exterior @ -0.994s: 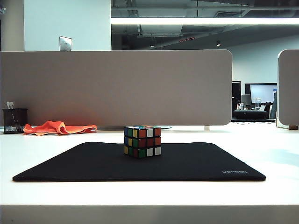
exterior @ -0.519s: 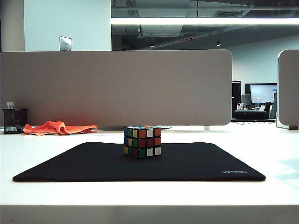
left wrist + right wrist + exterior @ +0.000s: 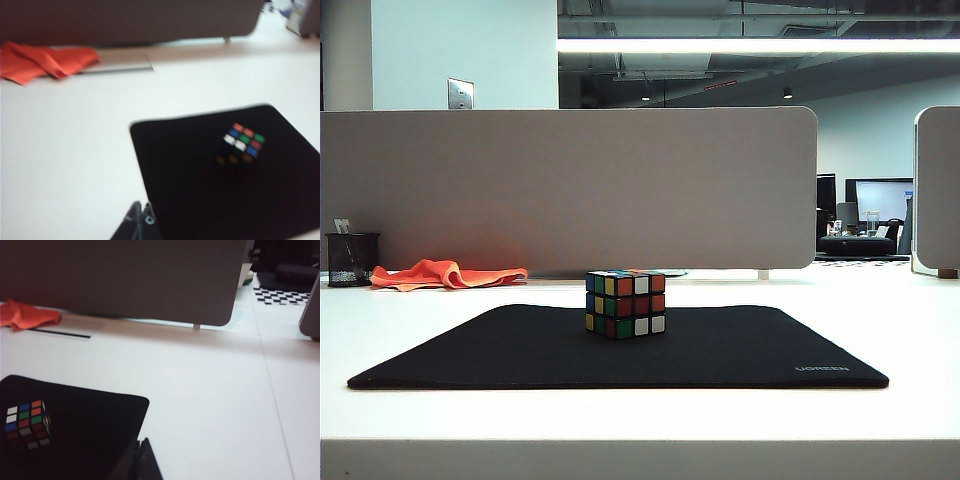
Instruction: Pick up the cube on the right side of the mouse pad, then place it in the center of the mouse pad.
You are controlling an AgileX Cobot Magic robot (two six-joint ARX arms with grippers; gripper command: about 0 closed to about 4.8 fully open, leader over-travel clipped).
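Note:
The cube (image 3: pixel 625 303) stands on the black mouse pad (image 3: pixel 740 350), near the middle of its far half; neither arm shows in the exterior view. In the left wrist view the cube (image 3: pixel 242 146) sits well inside the pad (image 3: pixel 200 190). My left gripper (image 3: pixel 141 206) is shut and empty, its tips over the white table by the pad's edge, far from the cube. From the right wrist the cube (image 3: pixel 27 424) and pad (image 3: pixel 90 430) are also seen. My right gripper (image 3: pixel 141 442) is shut and empty, hanging at the pad's edge, away from the cube.
An orange cloth (image 3: pixel 445 273) and a black mesh pen cup (image 3: pixel 350 259) lie at the back left by the grey partition (image 3: pixel 570 190). White tabletop (image 3: pixel 910 330) surrounds the pad. A checkered board (image 3: pixel 280 294) lies beyond the partition.
In the exterior view the cube and pad have not moved. A faint bluish shadow on the table at the right has slid off toward the right edge and faded.

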